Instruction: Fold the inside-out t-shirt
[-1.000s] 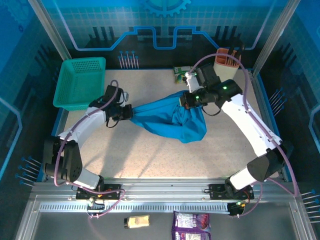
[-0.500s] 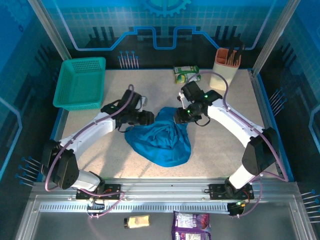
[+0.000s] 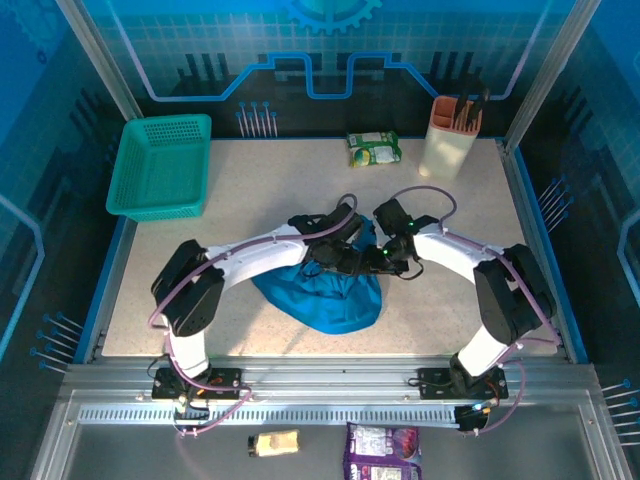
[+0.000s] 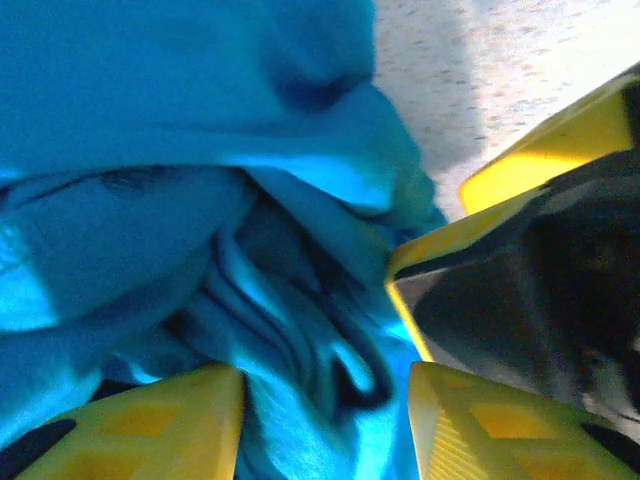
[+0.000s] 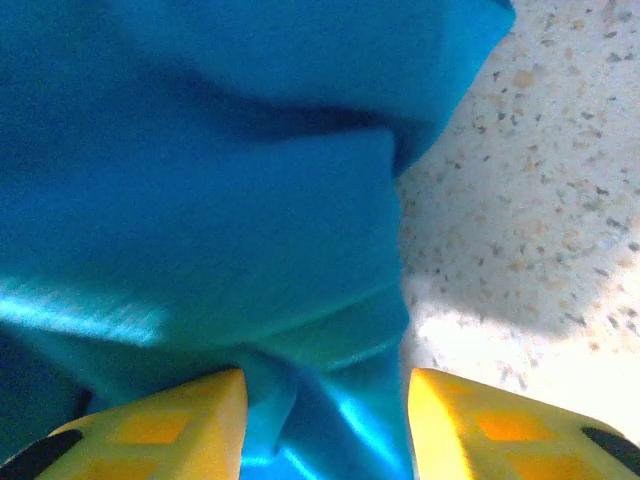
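The medium-blue t-shirt (image 3: 325, 300) lies bunched in a heap at the middle of the table. My left gripper (image 3: 350, 262) and right gripper (image 3: 380, 258) meet nose to nose over the heap's far edge, almost touching. In the left wrist view, crumpled folds of the shirt (image 4: 150, 150) run down between the yellow fingers of the left gripper (image 4: 325, 430), and the right gripper's yellow and black body (image 4: 540, 260) looms close by. Through the right wrist camera, a gathered fold of the shirt (image 5: 200, 150) narrows into the right gripper (image 5: 325, 430), beside bare tabletop.
A teal mesh basket (image 3: 162, 165) stands at the back left. A green snack packet (image 3: 373, 148) and a cream holder with tools (image 3: 448, 135) sit at the back. Two packets (image 3: 382, 445) (image 3: 273, 442) lie below the front rail.
The left gripper swung inward and the right gripper came down until they met at the centre. The shirt went from pulled taut between them to a slack heap.
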You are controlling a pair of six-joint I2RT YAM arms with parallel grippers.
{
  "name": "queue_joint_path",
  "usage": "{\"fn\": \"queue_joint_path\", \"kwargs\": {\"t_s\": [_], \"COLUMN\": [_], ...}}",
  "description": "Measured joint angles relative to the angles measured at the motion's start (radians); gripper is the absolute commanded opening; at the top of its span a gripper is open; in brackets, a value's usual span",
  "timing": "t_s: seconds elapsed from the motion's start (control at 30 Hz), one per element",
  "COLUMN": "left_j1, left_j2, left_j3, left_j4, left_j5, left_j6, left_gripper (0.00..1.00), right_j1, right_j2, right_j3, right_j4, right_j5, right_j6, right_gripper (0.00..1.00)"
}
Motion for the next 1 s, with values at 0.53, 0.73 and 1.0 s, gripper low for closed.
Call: {"fn": "queue_joint_path", "kwargs": {"t_s": [0.53,0.73,1.0], "left_j1": [0.216,0.402,0.592], "left_j2": [-0.315,-0.523,-0.630], "left_j3": [0.016,-0.024,-0.213], "left_j4": [0.011,0.048,0.091], "left_j5": [0.194,0.409,0.563], "left_j6": [0.018,-0.023,-0.100], "left_gripper": [0.00,0.00,0.00], "right_j1": [-0.295,-0.460,-0.599], "right_j2": [-0.177,-0.343,-0.413], "right_j3": [-0.019,0.060,0.066], "right_j4": [0.089,0.008,-0.113], "right_j5": [-0.135,-0.200,-0.145], "right_j6": [0.029,-0.022,-0.044], "right_gripper": [0.00,0.00,0.00]}}
